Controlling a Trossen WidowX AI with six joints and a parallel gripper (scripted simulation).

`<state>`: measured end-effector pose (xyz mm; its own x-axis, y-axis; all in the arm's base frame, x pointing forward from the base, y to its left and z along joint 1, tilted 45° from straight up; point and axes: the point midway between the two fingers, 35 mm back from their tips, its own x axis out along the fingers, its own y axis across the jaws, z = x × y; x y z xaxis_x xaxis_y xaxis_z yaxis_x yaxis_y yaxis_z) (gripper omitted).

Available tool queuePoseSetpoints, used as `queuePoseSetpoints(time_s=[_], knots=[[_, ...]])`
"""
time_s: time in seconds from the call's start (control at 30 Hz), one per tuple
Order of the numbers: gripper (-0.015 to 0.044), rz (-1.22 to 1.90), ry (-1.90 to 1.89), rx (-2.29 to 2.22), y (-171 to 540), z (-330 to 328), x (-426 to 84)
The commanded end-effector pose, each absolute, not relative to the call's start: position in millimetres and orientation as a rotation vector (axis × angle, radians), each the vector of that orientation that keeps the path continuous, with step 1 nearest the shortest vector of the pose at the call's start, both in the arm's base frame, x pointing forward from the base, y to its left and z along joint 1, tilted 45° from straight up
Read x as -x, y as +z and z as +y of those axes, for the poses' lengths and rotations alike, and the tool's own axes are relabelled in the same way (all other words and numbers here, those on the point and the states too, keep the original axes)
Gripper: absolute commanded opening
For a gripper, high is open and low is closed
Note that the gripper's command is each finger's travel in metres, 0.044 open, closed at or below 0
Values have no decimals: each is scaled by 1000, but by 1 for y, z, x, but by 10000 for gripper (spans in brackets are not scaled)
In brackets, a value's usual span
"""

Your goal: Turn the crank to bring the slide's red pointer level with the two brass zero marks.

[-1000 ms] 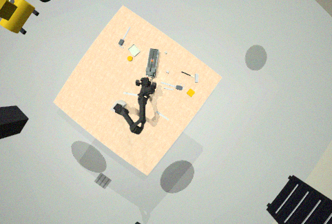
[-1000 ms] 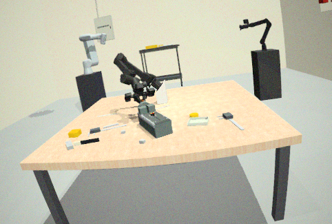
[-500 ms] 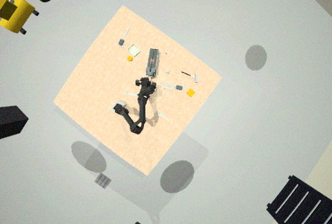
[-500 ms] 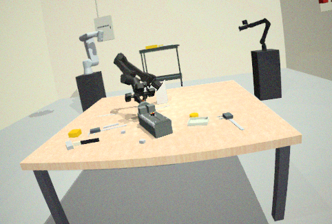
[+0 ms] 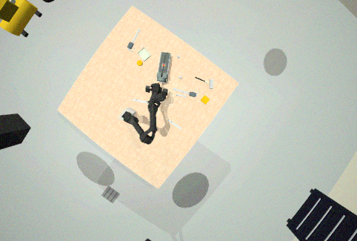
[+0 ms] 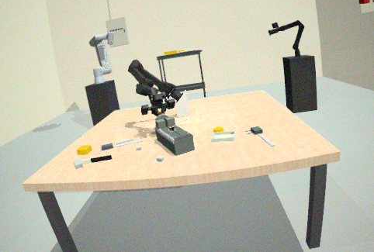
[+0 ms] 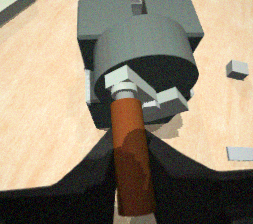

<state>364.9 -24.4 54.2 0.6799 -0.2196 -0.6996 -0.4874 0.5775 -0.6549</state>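
The grey machine stands on the table. Its crank arm is pale and sits on the round end housing. An orange-brown handle sticks out from the crank arm toward the wrist camera. My gripper is shut on the handle, one dark finger on each side. The red pointer shows as a small spot on top of the machine. The brass marks are too small to tell apart from it, so I cannot tell whether they are level.
A pale green tray and a yellow disc lie beside the machine. Calipers, a yellow block, a black-handled tool and small grey cubes lie around it.
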Motion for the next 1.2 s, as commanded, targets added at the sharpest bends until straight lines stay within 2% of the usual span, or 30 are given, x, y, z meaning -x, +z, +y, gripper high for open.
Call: queuePoseSetpoints(time_s=[0.0, 1.17], knots=[[0, 860, 196, 967, 45, -24, -362], [0, 860, 196, 967, 28, -35, -361]])
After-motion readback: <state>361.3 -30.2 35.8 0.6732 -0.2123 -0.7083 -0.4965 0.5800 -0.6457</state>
